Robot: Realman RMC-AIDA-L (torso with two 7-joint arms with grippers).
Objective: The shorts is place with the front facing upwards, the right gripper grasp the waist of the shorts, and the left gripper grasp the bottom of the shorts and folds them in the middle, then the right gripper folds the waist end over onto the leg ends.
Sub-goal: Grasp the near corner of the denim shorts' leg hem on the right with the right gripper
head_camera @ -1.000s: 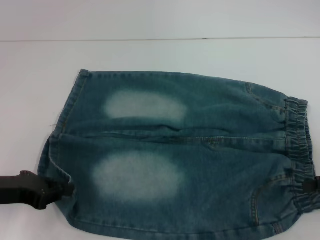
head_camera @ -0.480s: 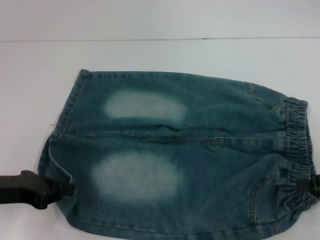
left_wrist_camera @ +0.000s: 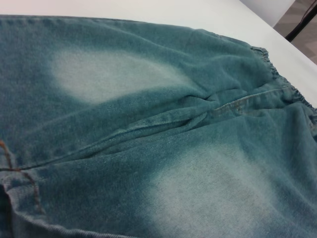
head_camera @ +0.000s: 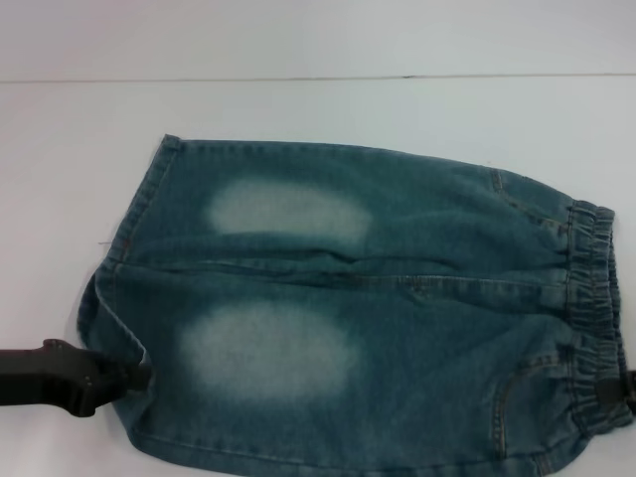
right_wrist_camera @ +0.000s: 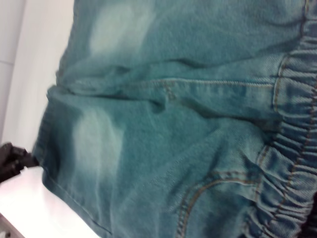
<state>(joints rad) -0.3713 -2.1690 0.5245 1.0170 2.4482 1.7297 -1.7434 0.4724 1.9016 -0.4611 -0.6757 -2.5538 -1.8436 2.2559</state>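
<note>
- The shorts (head_camera: 358,308) lie spread flat on the white desk (head_camera: 318,109), front side up, with the legs toward the robot's left and the waist toward its right.
- Two pale faded oval patches (head_camera: 288,212) show on the denim, one on each leg, with a creased seam running between the legs.
- The gathered elastic waistband (head_camera: 594,298) sits at the right edge of the head view, ruched and stitched in orange.
- The bottom of the shorts (head_camera: 119,268), the two hemmed leg openings, faces the robot's left; the nearer hem lifts slightly off the desk by the left gripper.
- The left gripper (head_camera: 137,375) reaches in low from the left edge of the head view, its black tip touching the nearer leg's hem; it appears clenched on that hem, with the cloth pulled toward it.
- The right wrist view also shows the left gripper (right_wrist_camera: 25,159) as a dark shape at the leg hem.
- The right gripper (head_camera: 628,390) is only a small dark sliver at the right edge of the head view, against the nearer end of the waistband; whether it is grasping the band cannot be told.
- The left wrist view looks along the shorts (left_wrist_camera: 163,134) from the hem toward the waistband (left_wrist_camera: 277,74).
</note>
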